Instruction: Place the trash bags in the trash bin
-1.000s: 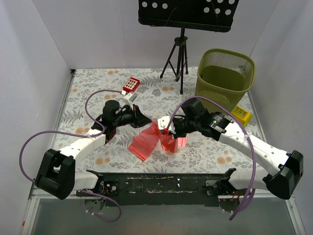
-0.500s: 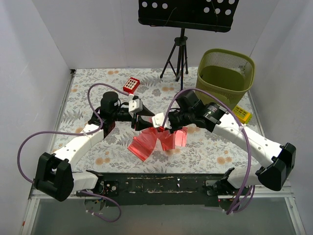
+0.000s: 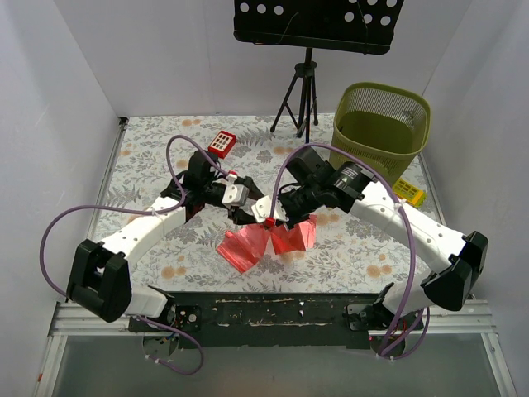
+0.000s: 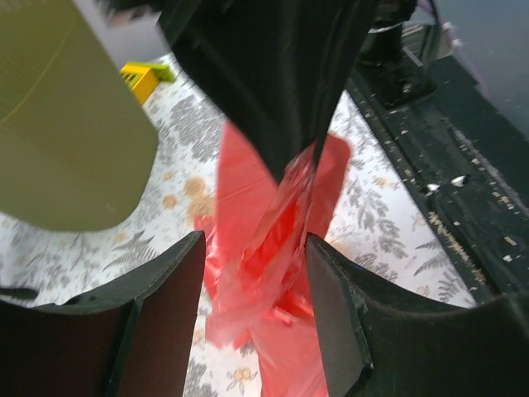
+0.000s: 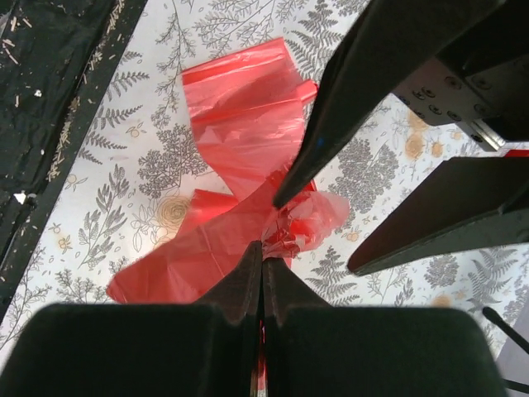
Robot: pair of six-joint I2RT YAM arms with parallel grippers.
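The red film trash bags (image 3: 245, 246) lie bunched on the floral table, one end lifted. My right gripper (image 3: 275, 218) is shut on the crumpled top of the bags (image 5: 240, 124), its fingertips (image 5: 263, 256) pinched together on the film. My left gripper (image 3: 252, 212) is open, and its two fingers (image 4: 169, 310) straddle the raised bunch of bags (image 4: 273, 240) just below the right gripper's tip. Whether the film touches the pads I cannot tell. The olive-green trash bin (image 3: 376, 147) stands at the right, but at the left in the left wrist view (image 4: 66, 141).
A small red box with white buttons (image 3: 221, 143) lies at the back left. A yellow block (image 3: 407, 192) sits beside the bin. A tripod music stand (image 3: 306, 91) rises at the back centre. White walls enclose the table.
My left gripper has opened and moved right, up to the bunch that the right gripper holds. The right gripper has lifted the bags slightly.
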